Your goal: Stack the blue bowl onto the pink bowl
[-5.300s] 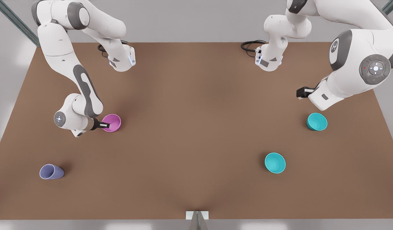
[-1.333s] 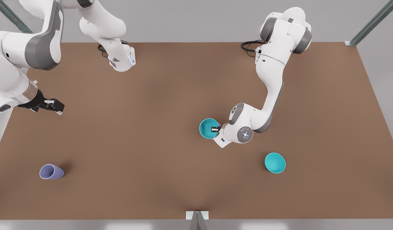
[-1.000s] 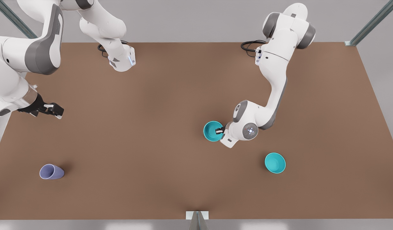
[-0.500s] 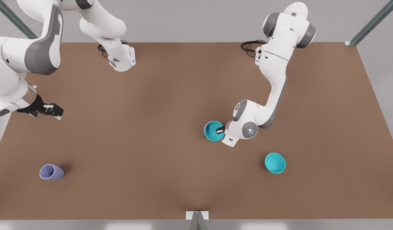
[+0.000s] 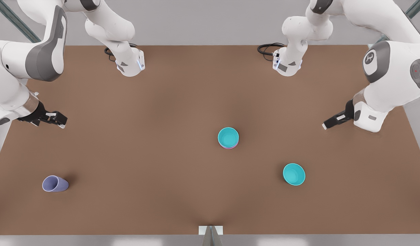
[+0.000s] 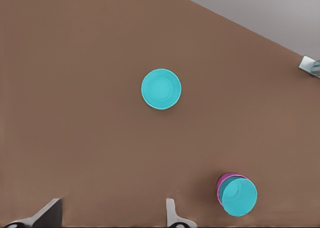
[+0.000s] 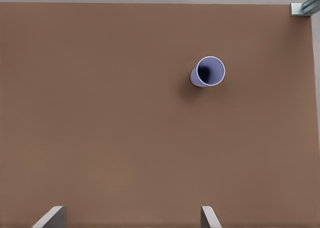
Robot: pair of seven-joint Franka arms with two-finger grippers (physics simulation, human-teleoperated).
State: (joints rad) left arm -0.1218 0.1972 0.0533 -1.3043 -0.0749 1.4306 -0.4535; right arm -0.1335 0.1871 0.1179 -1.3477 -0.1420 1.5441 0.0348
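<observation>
Blue bowl (image 5: 228, 136) sits nested upright in the pink bowl (image 6: 220, 184) at mid-tabletop (image 5: 182, 102), so I judge the stack complete. Front view, left to right: my right fingers (image 5: 60, 119) wait spread and empty near the lavender cup (image 5: 54, 183); the stack; the spare teal bowl (image 5: 294, 174); my left fingers (image 5: 332, 121), parted, empty, well clear. Half a second ago my left fingers were at the blue bowl's rim; they have since withdrawn.

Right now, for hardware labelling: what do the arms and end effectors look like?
Both arms are white with grey joint bands. The left end effector, at the front view's right, and the right end effector, at its left, are black with pale tips. Black cables at bases.
</observation>
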